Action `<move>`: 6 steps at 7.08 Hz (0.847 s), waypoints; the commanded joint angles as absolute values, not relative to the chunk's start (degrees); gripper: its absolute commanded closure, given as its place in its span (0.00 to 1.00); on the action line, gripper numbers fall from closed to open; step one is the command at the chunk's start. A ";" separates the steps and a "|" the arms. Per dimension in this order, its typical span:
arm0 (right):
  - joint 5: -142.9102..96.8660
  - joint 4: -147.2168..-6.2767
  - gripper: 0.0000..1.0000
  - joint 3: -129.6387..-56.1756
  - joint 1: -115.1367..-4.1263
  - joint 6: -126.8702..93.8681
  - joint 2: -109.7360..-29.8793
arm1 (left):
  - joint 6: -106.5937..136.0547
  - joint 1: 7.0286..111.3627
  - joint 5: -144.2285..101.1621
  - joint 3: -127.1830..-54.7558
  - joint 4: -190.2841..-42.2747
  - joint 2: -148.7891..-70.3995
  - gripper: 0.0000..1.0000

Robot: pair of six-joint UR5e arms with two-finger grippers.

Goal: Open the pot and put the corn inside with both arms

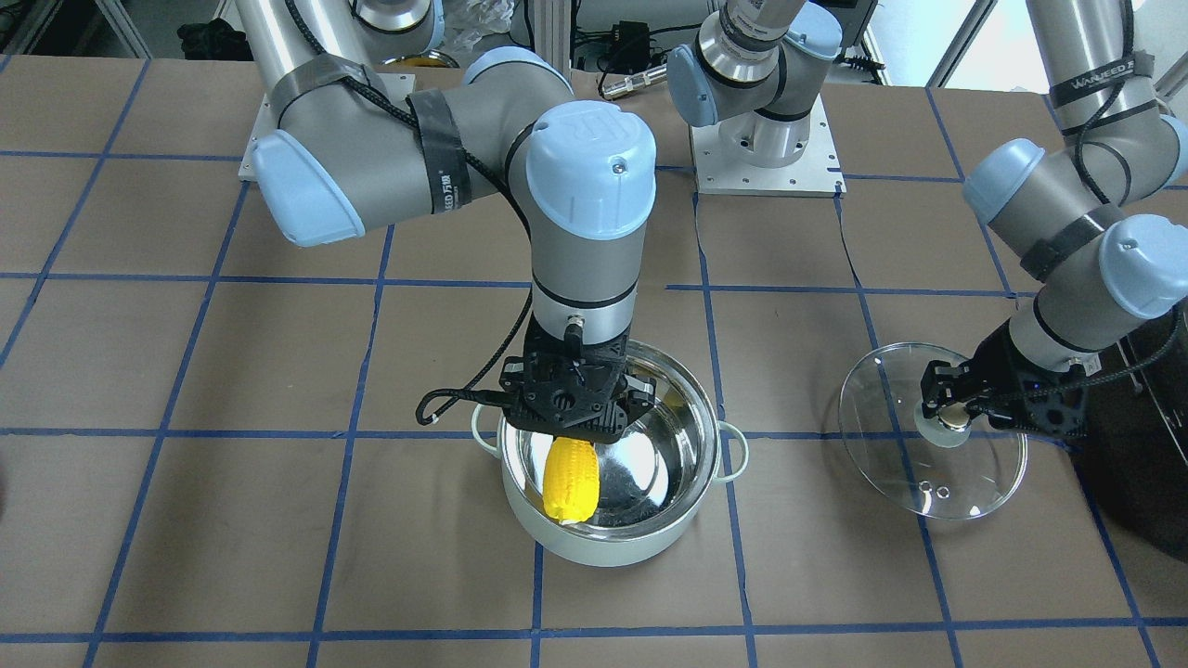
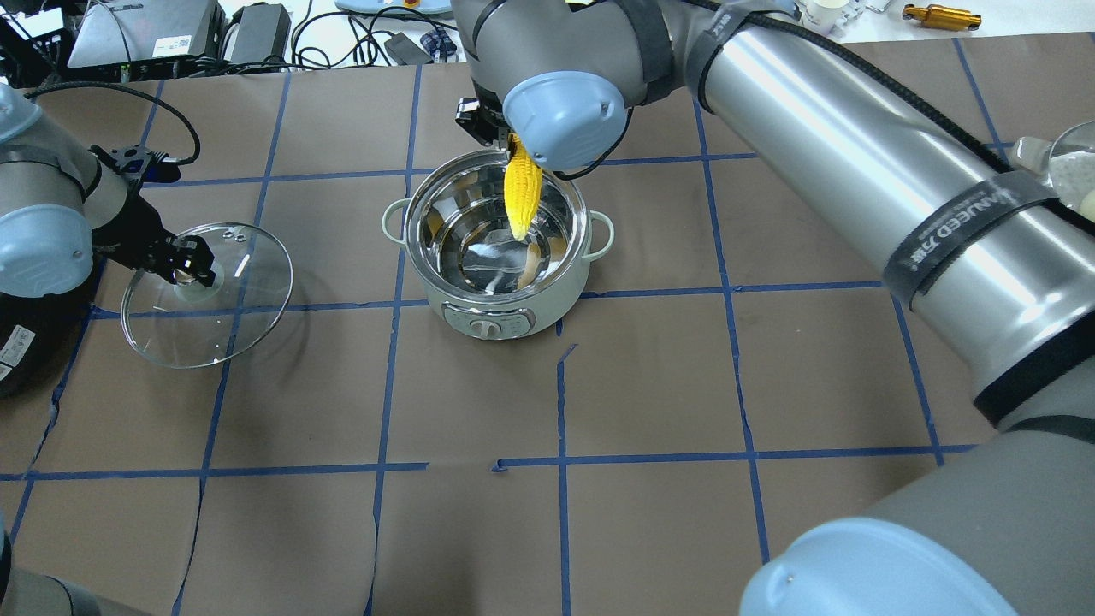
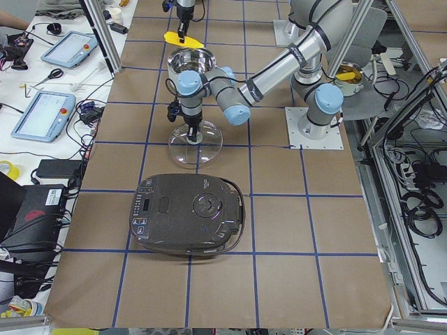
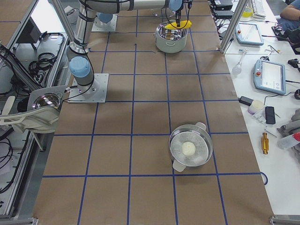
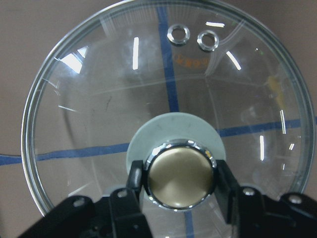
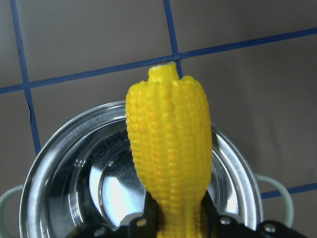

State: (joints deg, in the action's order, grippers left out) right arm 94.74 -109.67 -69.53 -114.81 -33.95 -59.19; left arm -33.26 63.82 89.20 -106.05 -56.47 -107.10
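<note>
Corn (image 2: 521, 186) is hanging right over the open pot (image 1: 594, 547), not down inside it. From the side cameras it looks roughly level and a bit above the rim, and in the right wrist view it sticks straight out over the shiny steel inside. The right fingers (image 6: 148, 218) are clamped on one end of the cob, one on each side, with the rest of it poking out free. The pot sits on the brown bench (image 2: 650, 385) near the middle, beside a crossing of the blue tape lines (image 2: 560, 411). Its two little loop handles stick out sideways and its control dial (image 2: 489, 323) faces the robot. The glass lid (image 5: 99, 99) is off and well apart from the pot, over on the robot's left. The left fingers (image 5: 224, 183) are pinched on its metal knob (image 5: 181, 176), one pressed against each side. The lid looks tilted, and it throws a shadow on the bench in the overhead view, but I honestly can't tell whether its low edge is touching the bench or not. It hangs between the pot and the big black appliance (image 3: 188, 213), which sits flat on the bench at the robot's left end. Way over at the other end, in the right side view, a second metal pot (image 4: 190, 147) sits with something round and white in it, far from everything else.
</note>
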 commanded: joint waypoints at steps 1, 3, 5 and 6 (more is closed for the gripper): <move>94.75 -110.12 1.00 -69.87 -116.71 -32.71 -56.61 | -31.75 63.63 89.30 -106.44 -55.03 -108.10 0.84; 94.75 -111.35 0.07 -70.83 -116.72 -31.82 -56.69 | -26.63 63.63 89.38 -106.52 -55.02 -108.63 0.84; 94.66 -112.76 0.00 -71.46 -116.63 -30.51 -57.04 | -26.72 63.63 89.47 -106.61 -54.93 -108.81 0.82; 94.66 -112.76 0.00 -71.28 -116.20 -29.72 -57.65 | -26.89 63.63 89.65 -106.61 -54.93 -108.90 0.70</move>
